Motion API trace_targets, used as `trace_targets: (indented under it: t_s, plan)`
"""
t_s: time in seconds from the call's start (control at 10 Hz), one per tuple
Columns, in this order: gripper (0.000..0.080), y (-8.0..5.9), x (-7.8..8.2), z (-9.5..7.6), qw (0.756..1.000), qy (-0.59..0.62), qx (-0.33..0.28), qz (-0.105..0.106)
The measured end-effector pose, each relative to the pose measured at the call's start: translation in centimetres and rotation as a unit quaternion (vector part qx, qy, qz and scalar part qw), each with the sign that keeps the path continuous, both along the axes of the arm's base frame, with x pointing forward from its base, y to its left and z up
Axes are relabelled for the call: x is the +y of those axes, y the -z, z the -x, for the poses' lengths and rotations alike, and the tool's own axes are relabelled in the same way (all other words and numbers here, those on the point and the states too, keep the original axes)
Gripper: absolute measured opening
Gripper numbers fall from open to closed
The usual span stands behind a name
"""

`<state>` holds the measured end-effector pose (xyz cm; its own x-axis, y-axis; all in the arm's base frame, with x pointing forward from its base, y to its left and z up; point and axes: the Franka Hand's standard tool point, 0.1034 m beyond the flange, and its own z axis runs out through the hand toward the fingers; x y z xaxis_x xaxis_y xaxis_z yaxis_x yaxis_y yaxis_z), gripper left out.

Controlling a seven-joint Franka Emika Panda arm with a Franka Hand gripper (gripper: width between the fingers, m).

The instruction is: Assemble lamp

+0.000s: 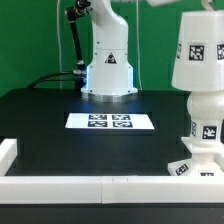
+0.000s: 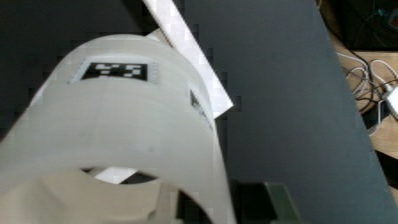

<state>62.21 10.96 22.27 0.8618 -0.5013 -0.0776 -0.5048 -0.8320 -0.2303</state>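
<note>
The white tapered shade (image 1: 197,50) hangs at the exterior view's right, directly over the ball-shaped bulb (image 1: 206,110). The bulb stands on the blocky base (image 1: 203,162). I cannot tell whether the shade's lower rim touches the bulb. In the wrist view the shade (image 2: 125,130) fills most of the picture, with a black tag on its side. My gripper (image 2: 231,205) is shut on the shade. One dark finger (image 2: 270,205) shows beside its wall and the other shows inside the shade. In the exterior view the gripper is out of frame above the shade.
The marker board (image 1: 110,121) lies flat in the middle of the black table. The robot's white pedestal (image 1: 108,65) stands behind it. A low white rail (image 1: 70,186) runs along the front and left edges. Cables (image 2: 365,85) lie off the table.
</note>
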Motion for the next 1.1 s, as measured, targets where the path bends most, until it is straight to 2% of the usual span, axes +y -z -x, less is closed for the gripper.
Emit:
trace_targets:
  t_s: [0.6, 0.9, 1.1]
  plan:
    - [0.0044, 5.0, 0.2, -0.3, 1.000, 0.004, -0.003, 0.014]
    - [0.0044, 6.4, 0.1, -0.3, 1.000, 0.007, -0.004, 0.018]
    - [0.0044, 6.8, -0.2, -0.2, 1.000, 0.006, -0.002, 0.019]
